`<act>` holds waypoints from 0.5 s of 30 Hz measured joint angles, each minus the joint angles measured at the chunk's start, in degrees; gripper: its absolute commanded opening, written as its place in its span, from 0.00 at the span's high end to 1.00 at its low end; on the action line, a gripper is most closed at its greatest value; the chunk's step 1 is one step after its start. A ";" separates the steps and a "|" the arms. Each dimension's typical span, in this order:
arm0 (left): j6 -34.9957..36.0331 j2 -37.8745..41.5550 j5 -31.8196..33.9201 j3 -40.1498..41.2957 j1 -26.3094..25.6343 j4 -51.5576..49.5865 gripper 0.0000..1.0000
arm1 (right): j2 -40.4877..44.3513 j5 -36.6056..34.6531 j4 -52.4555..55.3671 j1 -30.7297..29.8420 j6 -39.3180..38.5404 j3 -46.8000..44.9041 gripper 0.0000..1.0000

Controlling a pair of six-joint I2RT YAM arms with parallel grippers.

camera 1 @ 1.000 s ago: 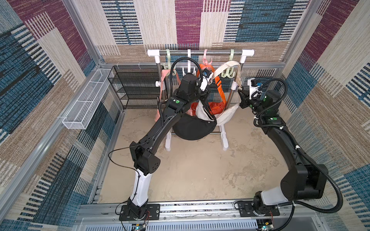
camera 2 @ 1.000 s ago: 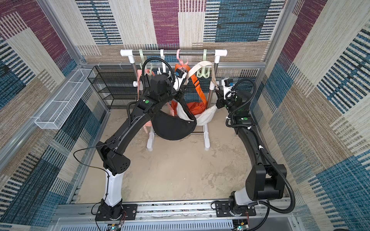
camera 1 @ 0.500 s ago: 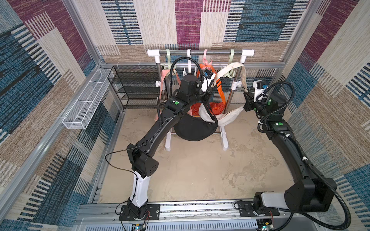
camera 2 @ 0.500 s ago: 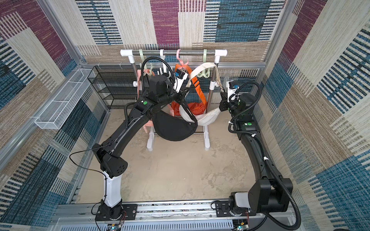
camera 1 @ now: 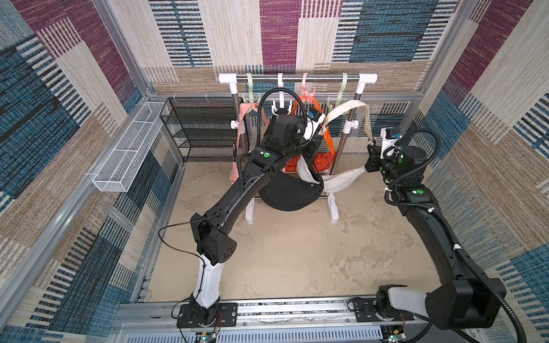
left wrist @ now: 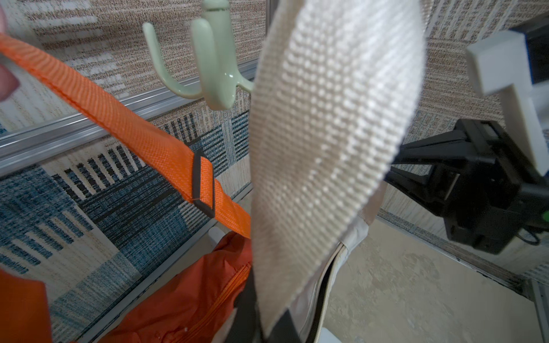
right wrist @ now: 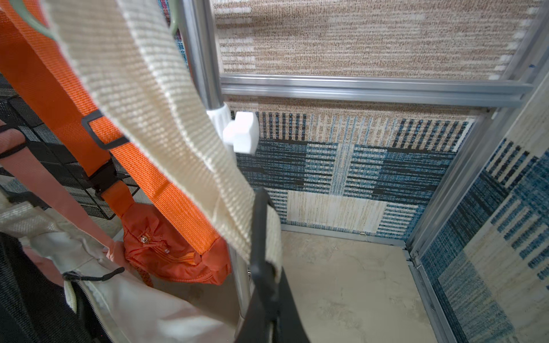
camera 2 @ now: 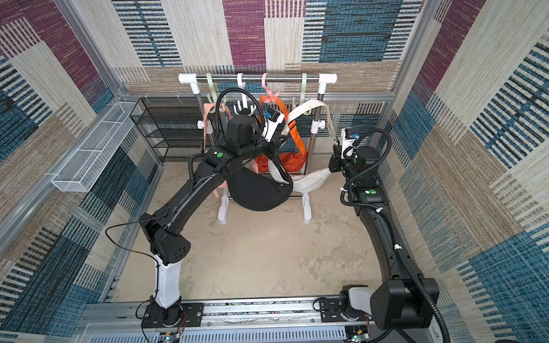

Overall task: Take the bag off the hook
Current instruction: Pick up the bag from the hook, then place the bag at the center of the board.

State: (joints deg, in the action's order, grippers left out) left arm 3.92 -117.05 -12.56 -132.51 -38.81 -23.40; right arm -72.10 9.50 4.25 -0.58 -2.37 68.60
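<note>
Cream cloth and flat webbing make up the bag [camera 1: 341, 181], so we judge it light, limp and prone to swing. Its pouch gives little to hold, while the woven strap [camera 1: 353, 104] is grippy and the better place to take it.

The pouch sags low in front of the rack [camera 1: 297, 77], strung between our two arms. Its strap arches up beside the green hook [left wrist: 217, 74]; whether the loop is clear of the prongs we cannot tell.

Our left gripper [left wrist: 267, 326] is pressed together on the strap where it meets one end of the pouch. Our right gripper [right wrist: 264, 285] pinches the strap near the other end, just outside the rack's upright.

Behind the strap hangs an orange bag [camera 1: 322, 159] on its own hook, and a black bag [camera 1: 288, 194] lies against the cream pouch below our left arm. We would lift carefully so neither gets dragged along.
</note>
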 measured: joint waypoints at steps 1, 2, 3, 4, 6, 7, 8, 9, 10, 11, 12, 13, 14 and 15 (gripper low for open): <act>-0.20 -0.22 -0.04 0.00 -0.17 0.00 1.00 | 0.00 -0.24 0.35 0.11 0.24 -0.13 1.00; -0.33 -0.42 -0.04 0.00 -0.31 0.00 1.00 | 0.00 -0.35 0.63 0.24 0.39 -0.33 1.00; -0.35 -0.68 -0.04 0.00 -0.46 0.00 1.00 | 0.00 -0.68 1.05 0.39 0.61 -0.55 1.00; -0.37 -0.81 -0.04 0.04 -0.57 0.00 1.00 | 0.00 -0.72 1.27 0.63 0.81 -0.85 1.00; -0.55 -0.98 -0.04 0.44 -0.74 0.02 1.00 | 0.02 -0.94 1.97 1.36 1.03 -1.73 1.00; -0.70 -1.05 -0.04 0.57 -0.85 0.04 1.00 | 0.02 -1.03 2.49 1.73 1.18 -2.03 1.00; -0.76 -1.14 -0.07 0.70 -0.94 0.04 1.00 | 0.04 -1.09 2.97 2.14 1.51 -2.34 1.00; -0.87 -1.36 -0.13 0.72 -0.98 0.11 1.00 | 0.11 -1.09 3.32 2.45 1.68 -2.58 1.00; -0.96 -1.51 -0.26 0.72 -1.07 0.26 1.00 | 0.22 -1.14 3.52 2.75 1.84 -2.75 1.00; -1.14 -1.79 -0.31 0.68 -1.14 0.31 1.00 | 0.44 -1.27 3.61 2.97 1.92 -2.91 1.00; -1.16 -2.08 -0.37 0.50 -1.22 0.26 1.00 | 0.74 -1.95 3.72 2.97 1.92 -3.02 1.00; -1.18 -2.34 -0.48 0.20 -1.31 0.20 1.00 | 1.01 -1.97 3.76 2.97 1.92 -3.08 1.00; -1.27 -2.54 -0.52 -0.13 -1.40 0.11 1.00 | 1.42 -1.99 3.78 3.10 1.92 -3.10 1.00; -1.40 -2.56 -0.76 -0.33 -1.49 0.04 1.00 | 1.84 -1.99 3.78 3.13 1.92 -3.10 1.00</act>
State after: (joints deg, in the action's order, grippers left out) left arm 2.52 -119.61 -13.32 -132.84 -40.29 -23.35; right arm -70.26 7.51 8.03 2.55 -0.45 65.49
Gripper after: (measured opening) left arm 0.059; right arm 0.060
